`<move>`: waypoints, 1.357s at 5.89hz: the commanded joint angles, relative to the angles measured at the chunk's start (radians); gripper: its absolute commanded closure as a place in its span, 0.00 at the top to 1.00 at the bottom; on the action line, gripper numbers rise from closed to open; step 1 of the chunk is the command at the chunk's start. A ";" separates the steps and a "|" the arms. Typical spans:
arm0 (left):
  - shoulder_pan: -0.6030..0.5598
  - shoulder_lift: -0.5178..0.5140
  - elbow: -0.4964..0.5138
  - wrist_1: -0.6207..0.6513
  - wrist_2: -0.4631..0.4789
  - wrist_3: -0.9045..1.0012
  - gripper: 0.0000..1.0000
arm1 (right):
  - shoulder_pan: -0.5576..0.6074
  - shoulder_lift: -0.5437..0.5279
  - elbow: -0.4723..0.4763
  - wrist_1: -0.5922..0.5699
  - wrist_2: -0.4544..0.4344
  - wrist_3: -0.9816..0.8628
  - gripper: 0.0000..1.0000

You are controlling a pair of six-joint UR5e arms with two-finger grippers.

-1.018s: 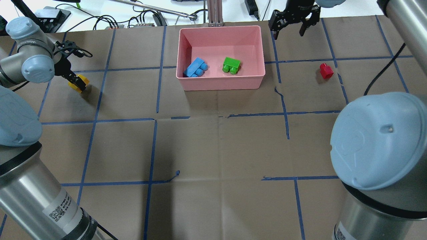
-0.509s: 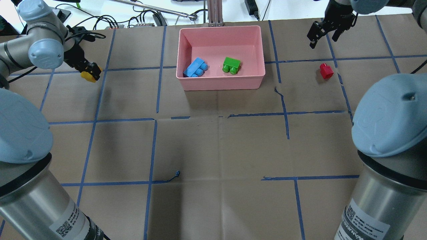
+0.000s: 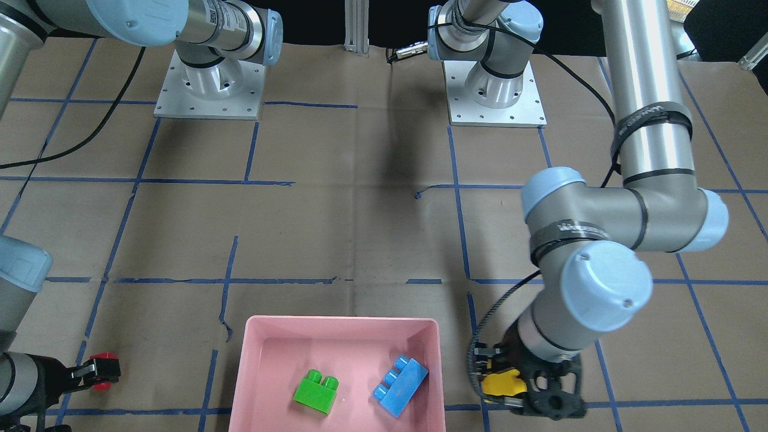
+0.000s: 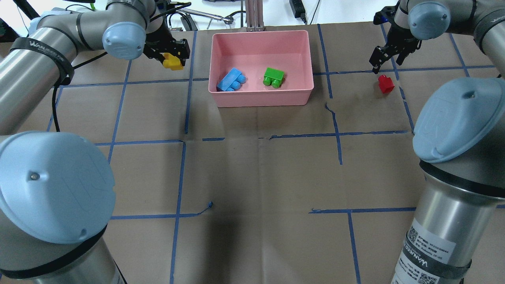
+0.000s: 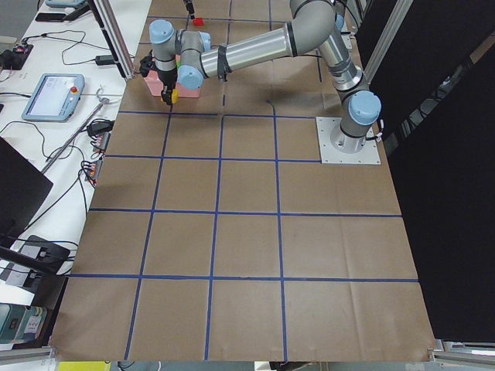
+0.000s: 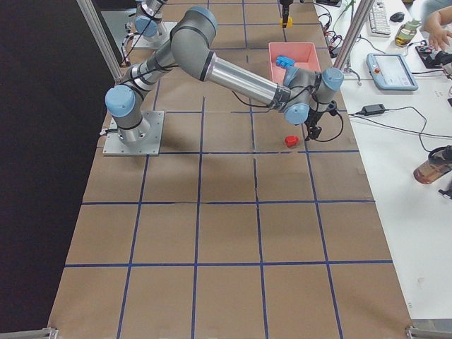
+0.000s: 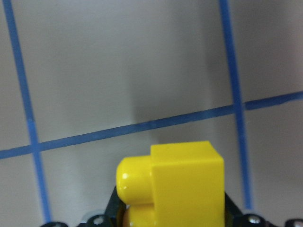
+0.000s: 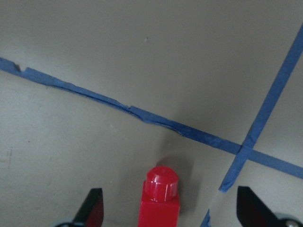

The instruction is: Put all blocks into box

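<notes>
At ten o'clock from the box, the left gripper clamps the yellow block; at three o'clock, the right gripper hangs open over the red block

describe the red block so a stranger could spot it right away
In the overhead view, find the pink box at the table's far edge and look right. The red block sits alone beside the open right gripper. It is the only red brick and the only one lying on the tabletop.
</notes>
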 commanded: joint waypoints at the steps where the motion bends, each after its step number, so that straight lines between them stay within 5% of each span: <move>1: -0.113 -0.004 0.040 0.006 -0.024 -0.138 0.00 | -0.002 0.016 0.016 -0.002 -0.003 0.033 0.93; 2: -0.149 -0.024 0.041 0.009 -0.010 -0.175 0.06 | -0.002 0.016 0.032 0.000 -0.003 0.034 0.80; 3: -0.153 -0.039 0.044 0.024 -0.010 -0.188 0.58 | -0.002 0.013 0.046 -0.001 -0.003 0.046 0.71; 4: -0.155 -0.030 0.041 0.024 -0.012 -0.188 0.98 | -0.002 0.011 0.048 0.000 -0.003 0.047 0.58; 6: -0.146 0.048 0.020 -0.048 -0.008 -0.182 0.99 | -0.002 0.006 0.045 0.003 -0.005 0.045 0.24; 8: -0.102 0.192 -0.096 -0.146 0.011 -0.157 0.99 | -0.002 -0.010 0.011 0.006 -0.002 0.047 0.20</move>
